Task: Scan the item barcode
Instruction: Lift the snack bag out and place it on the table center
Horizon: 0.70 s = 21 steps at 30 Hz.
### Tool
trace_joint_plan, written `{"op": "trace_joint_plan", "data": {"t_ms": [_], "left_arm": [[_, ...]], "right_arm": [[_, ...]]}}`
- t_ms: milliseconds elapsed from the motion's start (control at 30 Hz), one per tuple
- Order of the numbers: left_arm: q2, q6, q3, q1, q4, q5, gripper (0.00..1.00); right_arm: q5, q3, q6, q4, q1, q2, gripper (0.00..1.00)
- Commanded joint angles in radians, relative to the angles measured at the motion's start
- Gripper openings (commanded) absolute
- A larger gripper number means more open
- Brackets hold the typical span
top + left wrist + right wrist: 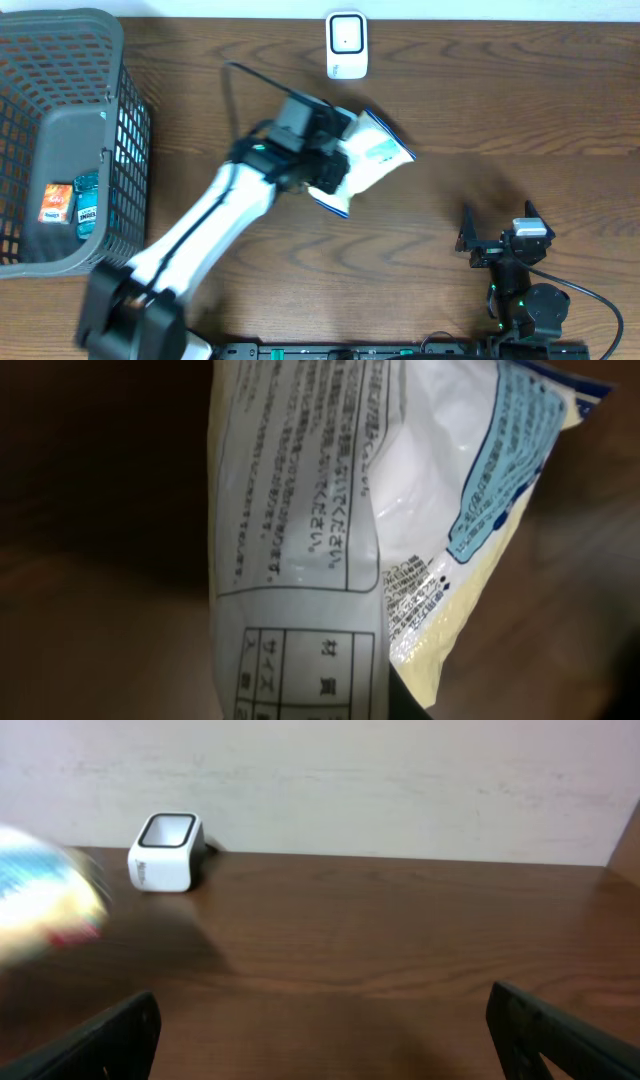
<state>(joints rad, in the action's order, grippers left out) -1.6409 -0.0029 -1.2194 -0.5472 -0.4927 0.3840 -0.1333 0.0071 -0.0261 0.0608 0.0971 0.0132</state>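
A white, blue and pale-yellow packet point(368, 160) hangs above the table's middle, my left gripper point(325, 170) shut on its near end. The left wrist view is filled by the packet point(330, 510), showing printed text and a table of characters; no barcode shows there, and the fingers themselves are hidden. A white scanner point(347, 45) with a dark window stands at the back edge, beyond the packet. My right gripper point(497, 228) rests open over bare wood at the front right, with nothing between its fingers point(110, 1040). In that view the scanner point(167, 852) and the blurred packet point(45, 890) appear far left.
A grey mesh basket point(125, 120) stands at the left edge, with an orange packet point(56, 203) and a teal one point(87, 205) inside. The left arm point(200, 235) crosses the table diagonally from the front left.
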Motion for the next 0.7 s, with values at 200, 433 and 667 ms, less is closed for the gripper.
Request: {"op": "trace_joint_plan", "data": {"t_ms": [200, 433, 667], "left_arm": [[-0.230, -0.043, -0.006, -0.100, 0.173, -0.050, 0.68], [-0.157, -0.043, -0.010, -0.104, 0.154, -0.059, 0.94], [0.108, -0.029, -0.017, -0.098, 0.155, -0.275, 0.98]], "right_arm": [[0.008, -0.002, 0.007, 0.003, 0.008, 0.000, 0.99], [0.008, -0.002, 0.007, 0.003, 0.008, 0.000, 0.99], [0.008, -0.002, 0.007, 0.003, 0.008, 0.000, 0.99]]}}
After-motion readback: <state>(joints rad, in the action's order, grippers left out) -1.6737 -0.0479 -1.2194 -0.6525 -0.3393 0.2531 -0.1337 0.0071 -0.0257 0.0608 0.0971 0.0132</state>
